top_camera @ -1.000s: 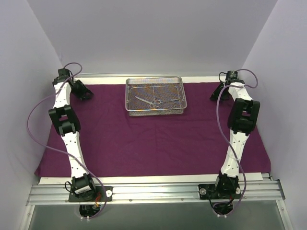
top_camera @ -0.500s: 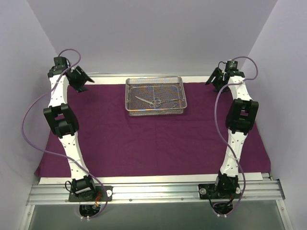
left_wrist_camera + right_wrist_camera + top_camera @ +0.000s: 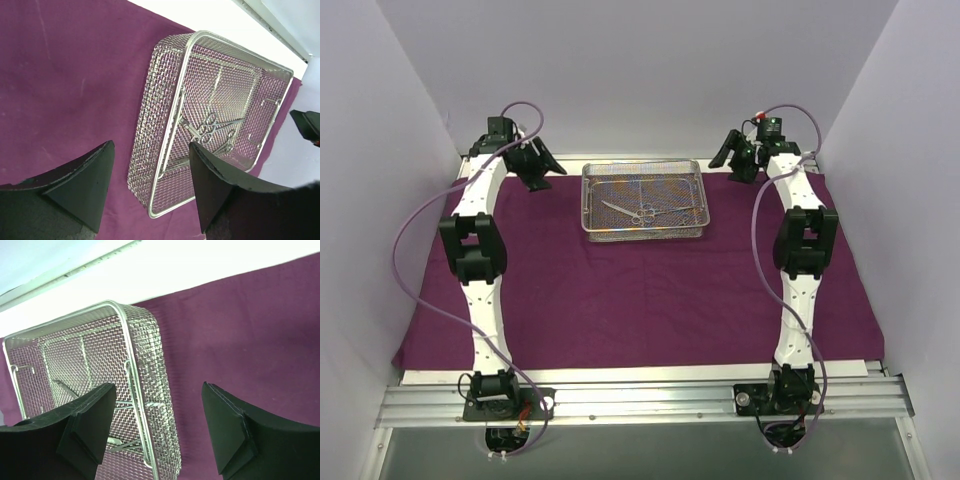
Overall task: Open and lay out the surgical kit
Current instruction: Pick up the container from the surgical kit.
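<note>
Found the dark purple cloth wrap (image 3: 640, 300) unfolded and lying flat over most of the table (image 3: 570, 161), with white strips of tabletop showing along its far and near edges. Located the silver wire-mesh tray (image 3: 644, 233) upright on the cloth at the far middle, long side running left to right, far rim close to the cloth's far edge. Noted thin metal ring-handled instruments (image 3: 638, 211) lying inside the tray on its mesh floor, crossing near the centre; could not tell their number or whether the rings touch. Observed the left gripper (image 3: 538, 168) held above the far left part of the cloth, near the tray's left end and apart from it. Confirmed from the left wrist view both black fingers (image 3: 82, 192) spread wide with nothing between them, the tray's short end visible below through the gap. Observed the right gripper (image 3: 735, 155) likewise held above the far right part of the cloth, near the tray's right end and not touching it. Confirmed from the right wrist view fingers (image 3: 227, 432) parted wide and empty, with a tray corner and bare cloth below. Recorded both arms reaching up from their bases on the aluminium rail (image 3: 640, 400) at the near edge.
</note>
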{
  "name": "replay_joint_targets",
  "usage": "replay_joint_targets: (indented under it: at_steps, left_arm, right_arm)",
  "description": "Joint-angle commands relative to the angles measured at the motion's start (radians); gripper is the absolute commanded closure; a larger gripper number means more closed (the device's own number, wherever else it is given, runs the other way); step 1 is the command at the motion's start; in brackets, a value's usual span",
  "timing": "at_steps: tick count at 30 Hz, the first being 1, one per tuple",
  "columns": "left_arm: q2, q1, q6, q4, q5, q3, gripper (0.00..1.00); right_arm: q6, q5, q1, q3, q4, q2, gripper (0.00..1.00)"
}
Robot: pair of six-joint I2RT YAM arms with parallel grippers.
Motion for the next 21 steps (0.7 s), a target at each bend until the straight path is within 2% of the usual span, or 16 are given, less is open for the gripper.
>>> replay_joint_targets:
  at_steps: [1, 5, 11, 21]
  left_arm:
    - [-0.001, 0.005, 0.031, -0.016, -0.046, 0.048, 0.30]
    - [0.010, -0.014, 0.030, -0.028, -0.074, 0.047, 0.29]
    - [0.039, -0.104, 0.024, -0.036, -0.100, 0.061, 0.29]
    - [0.090, -0.150, 0.010, -0.099, -0.181, 0.096, 0.29]
  right_arm:
    - [-0.007, -0.027, -0.001, 0.046, -0.004, -0.005, 0.30]
    - [-0.027, -0.021, 0.029, 0.044, -0.009, -0.002, 0.29]
    - [-0.028, -0.021, 0.060, 0.050, -0.014, 0.018, 0.29]
    - [-0.042, -0.024, 0.099, 0.038, -0.047, 0.042, 0.32]
